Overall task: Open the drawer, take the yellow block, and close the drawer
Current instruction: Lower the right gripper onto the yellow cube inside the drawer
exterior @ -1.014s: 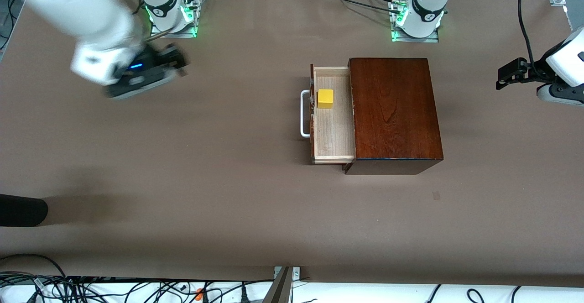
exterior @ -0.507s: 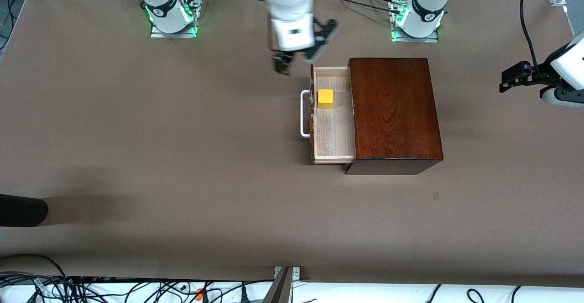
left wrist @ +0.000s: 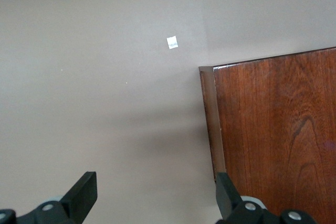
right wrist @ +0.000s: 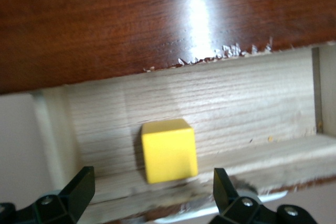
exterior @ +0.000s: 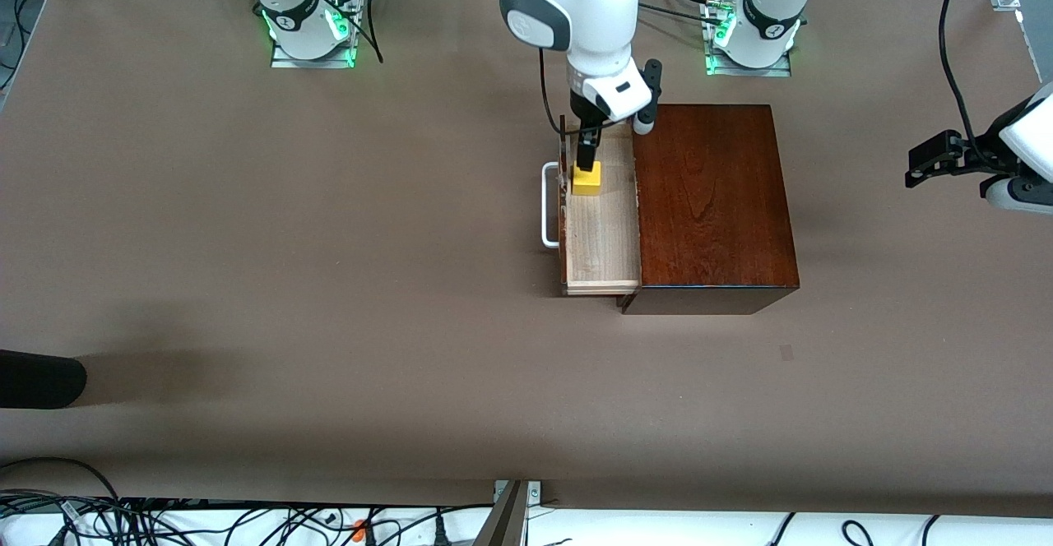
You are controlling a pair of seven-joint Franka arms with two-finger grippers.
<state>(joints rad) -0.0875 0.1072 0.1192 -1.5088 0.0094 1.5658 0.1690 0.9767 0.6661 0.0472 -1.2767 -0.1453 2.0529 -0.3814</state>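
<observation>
The drawer (exterior: pixel 600 238) stands pulled out of the dark reddish-brown wooden box (exterior: pixel 712 201), its white handle (exterior: pixel 547 205) pointing toward the right arm's end of the table. The yellow block (exterior: pixel 586 180) sits in the pale tray close to the drawer's front. My right gripper (exterior: pixel 586 161) hangs just over the block, open. In the right wrist view the block (right wrist: pixel 169 150) lies between and just ahead of the spread fingers of the right gripper (right wrist: pixel 155 192), untouched. My left gripper (exterior: pixel 925 155) waits open above the table at the left arm's end, near a corner of the box (left wrist: pixel 278 129).
A dark rounded object (exterior: pixel 37 379) pokes in at the right arm's end of the table. Cables (exterior: pixel 164 521) run along the table edge nearest the front camera. A small white scrap (left wrist: pixel 172 42) lies on the brown tabletop.
My right arm has swung from the right arm's end of the table across to the open drawer and come down over the yellow block. The left gripper has barely shifted.
</observation>
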